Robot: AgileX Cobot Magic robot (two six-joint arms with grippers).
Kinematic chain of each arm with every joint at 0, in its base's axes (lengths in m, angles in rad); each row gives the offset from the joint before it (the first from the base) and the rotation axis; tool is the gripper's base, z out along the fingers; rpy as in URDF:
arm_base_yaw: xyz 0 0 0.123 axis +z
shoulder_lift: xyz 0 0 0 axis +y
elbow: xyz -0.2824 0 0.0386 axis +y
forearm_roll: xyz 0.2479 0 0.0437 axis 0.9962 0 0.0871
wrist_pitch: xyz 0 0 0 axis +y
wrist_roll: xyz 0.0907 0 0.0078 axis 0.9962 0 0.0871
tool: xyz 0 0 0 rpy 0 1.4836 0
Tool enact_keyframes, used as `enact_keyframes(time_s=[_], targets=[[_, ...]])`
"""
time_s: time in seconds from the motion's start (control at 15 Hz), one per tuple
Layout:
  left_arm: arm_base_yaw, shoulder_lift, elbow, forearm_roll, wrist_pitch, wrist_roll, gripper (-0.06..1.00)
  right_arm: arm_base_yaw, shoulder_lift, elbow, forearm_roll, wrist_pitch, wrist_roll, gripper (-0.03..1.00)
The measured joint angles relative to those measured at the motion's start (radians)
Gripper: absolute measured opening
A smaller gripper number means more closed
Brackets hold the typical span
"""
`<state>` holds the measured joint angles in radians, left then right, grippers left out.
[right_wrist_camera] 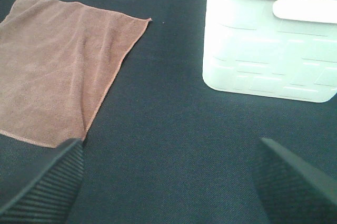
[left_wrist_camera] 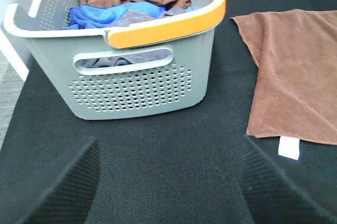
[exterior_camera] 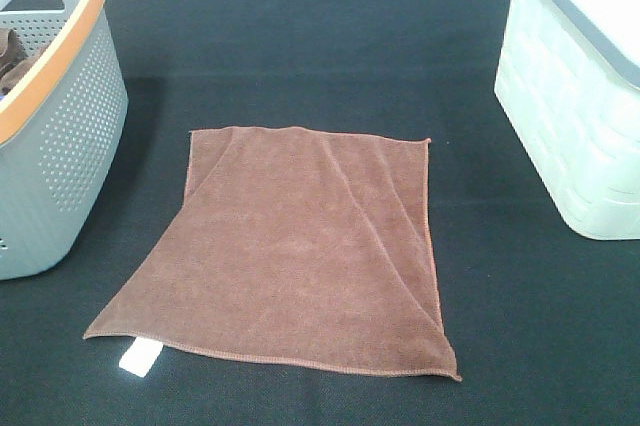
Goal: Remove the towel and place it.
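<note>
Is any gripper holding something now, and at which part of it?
Nothing is held. Both the left gripper and the right gripper are open over the bare mat; the towel lies flat, untouched.

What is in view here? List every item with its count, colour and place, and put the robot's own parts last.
towel: one, reddish-brown, spread flat on the black surface between the two containers, nothing touching it
white tag: one, white, at the towel's near left corner
grey basket: one, grey perforated walls with an orange and white rim, at the left edge of the high view
clothes in the basket: a heap, brown, blue and grey, count cannot be told
white bin: one, white with a grey rim, at the right edge of the high view
table cover: one, black, under everything
left claw: one, black, open, above bare cover near the grey basket
right claw: one, black, open, above bare cover between towel and white bin
</note>
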<state>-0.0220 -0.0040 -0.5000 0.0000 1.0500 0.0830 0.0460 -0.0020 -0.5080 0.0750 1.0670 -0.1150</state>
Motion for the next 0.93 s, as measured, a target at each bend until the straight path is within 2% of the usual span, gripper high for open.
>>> enact_keyframes(time_s=[0.93], targets=[[-0.004,0.000,0.000,0.000,0.000,0.000,0.70,0.000,-0.005,0.004,0.004,0.000,0.000,0.82]])
